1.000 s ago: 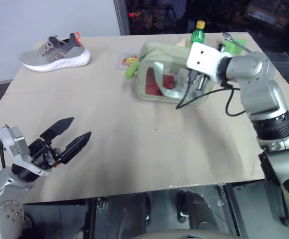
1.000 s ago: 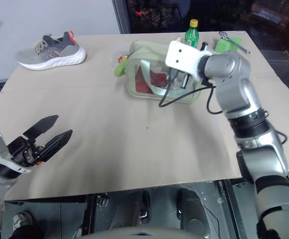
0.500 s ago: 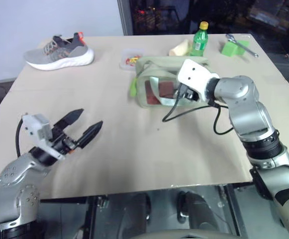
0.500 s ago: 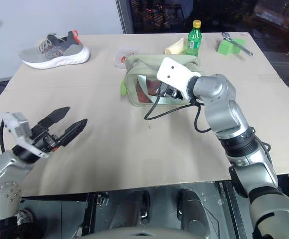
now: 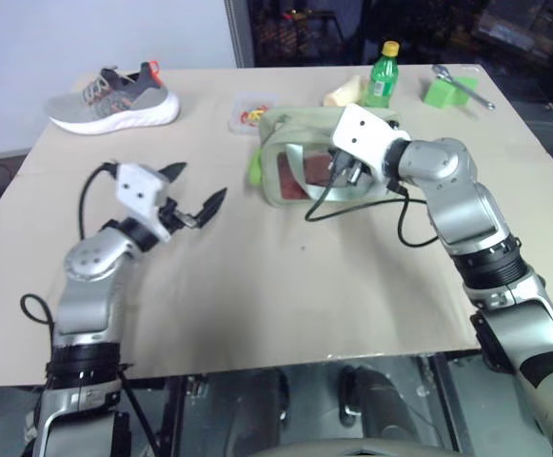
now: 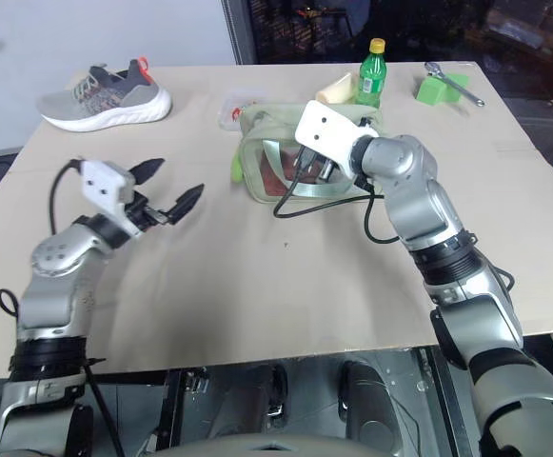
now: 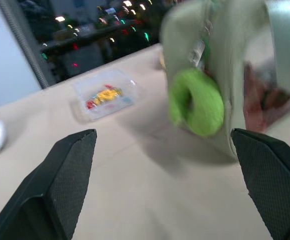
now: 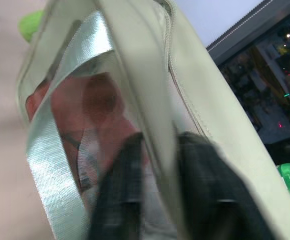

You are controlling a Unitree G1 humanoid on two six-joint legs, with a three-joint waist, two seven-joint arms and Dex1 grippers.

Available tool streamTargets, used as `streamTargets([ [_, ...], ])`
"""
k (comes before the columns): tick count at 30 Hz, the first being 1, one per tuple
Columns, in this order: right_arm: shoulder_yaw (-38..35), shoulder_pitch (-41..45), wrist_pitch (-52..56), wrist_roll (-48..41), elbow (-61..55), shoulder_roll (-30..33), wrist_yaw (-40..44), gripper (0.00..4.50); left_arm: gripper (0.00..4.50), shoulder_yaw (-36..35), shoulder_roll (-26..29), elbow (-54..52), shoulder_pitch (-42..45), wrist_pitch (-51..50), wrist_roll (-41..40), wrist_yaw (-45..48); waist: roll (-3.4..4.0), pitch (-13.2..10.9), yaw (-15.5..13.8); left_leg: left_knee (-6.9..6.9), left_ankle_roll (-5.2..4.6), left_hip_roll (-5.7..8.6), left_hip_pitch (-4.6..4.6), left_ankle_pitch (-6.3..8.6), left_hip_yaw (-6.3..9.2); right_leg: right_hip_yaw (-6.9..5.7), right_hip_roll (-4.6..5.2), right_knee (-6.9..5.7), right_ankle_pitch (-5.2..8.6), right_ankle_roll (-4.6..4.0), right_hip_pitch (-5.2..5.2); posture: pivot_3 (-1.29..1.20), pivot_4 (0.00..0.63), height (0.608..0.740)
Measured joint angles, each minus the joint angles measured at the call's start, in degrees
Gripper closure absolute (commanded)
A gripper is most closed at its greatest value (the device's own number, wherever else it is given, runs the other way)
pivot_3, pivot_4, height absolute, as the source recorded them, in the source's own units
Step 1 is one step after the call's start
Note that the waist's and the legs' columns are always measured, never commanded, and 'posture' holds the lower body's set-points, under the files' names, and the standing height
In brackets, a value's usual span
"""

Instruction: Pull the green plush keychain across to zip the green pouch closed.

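Head views: the green pouch [image 5: 300, 157] sits on the table [image 5: 286, 286], toward its far side; the green plush keychain [image 5: 254, 168] hangs at the pouch's left end. The left gripper [image 5: 192, 201], fingers spread wide and empty, has swung up from the table's near edge and now sits left of the pouch, pointing at the keychain but well apart from it. The right gripper [image 6: 316, 169] is at the pouch's top edge, nudged only a little since a second ago; a shoe [image 5: 112, 98], a green bottle [image 5: 382, 74] and a small clear box [image 5: 246, 112] lie beyond or beside the pouch.

Left wrist view: the keychain lies between the two wide fingertips [image 7: 67, 172] but farther off, dangling against the pouch end; the box sits past it.

Right wrist view: the right fingers [image 8: 122, 195] are closing on the pouch's top edge, probably the fabric seam beside the zipper, though blur makes that uncertain.

Meaning: the pouch is being braced and the left arm is closing in; the keychain is not yet grasped, the zip not yet pulled.
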State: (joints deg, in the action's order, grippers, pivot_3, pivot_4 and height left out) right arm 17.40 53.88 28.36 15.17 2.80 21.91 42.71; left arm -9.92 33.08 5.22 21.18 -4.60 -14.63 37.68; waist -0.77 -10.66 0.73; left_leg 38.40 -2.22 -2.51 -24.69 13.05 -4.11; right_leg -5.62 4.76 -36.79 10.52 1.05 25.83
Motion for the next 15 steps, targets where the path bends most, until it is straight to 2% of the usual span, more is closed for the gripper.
streamTargets([
  [5, 0.46, 0.3, -1.11, 0.11, 0.63, 0.0, -0.11, 4.34, 0.0, 4.39, -3.4, 7.69, 6.26, 4.19, 4.44, -0.6, 0.0, 0.0, -0.12, 0.0, 0.0, 0.02, 0.0, 0.0, 0.0, -0.01, 0.02, -0.01, 0.0, 0.0, -0.01, 0.0, 0.15, 0.74],
  [15, 0.86, 0.43, -1.43, 0.18, 0.67, 0.14, -0.1, 4.34, 0.0, 8.35, -4.75, 20.83, 14.16, 11.98, 11.79, -4.26, -0.01, 0.0, 0.03, 0.0, -0.01, 0.01, 0.01, -0.01, 0.0, -0.01, 0.01, -0.03, -0.01, 0.01, 0.0, 0.0, 0.15, 0.74],
])
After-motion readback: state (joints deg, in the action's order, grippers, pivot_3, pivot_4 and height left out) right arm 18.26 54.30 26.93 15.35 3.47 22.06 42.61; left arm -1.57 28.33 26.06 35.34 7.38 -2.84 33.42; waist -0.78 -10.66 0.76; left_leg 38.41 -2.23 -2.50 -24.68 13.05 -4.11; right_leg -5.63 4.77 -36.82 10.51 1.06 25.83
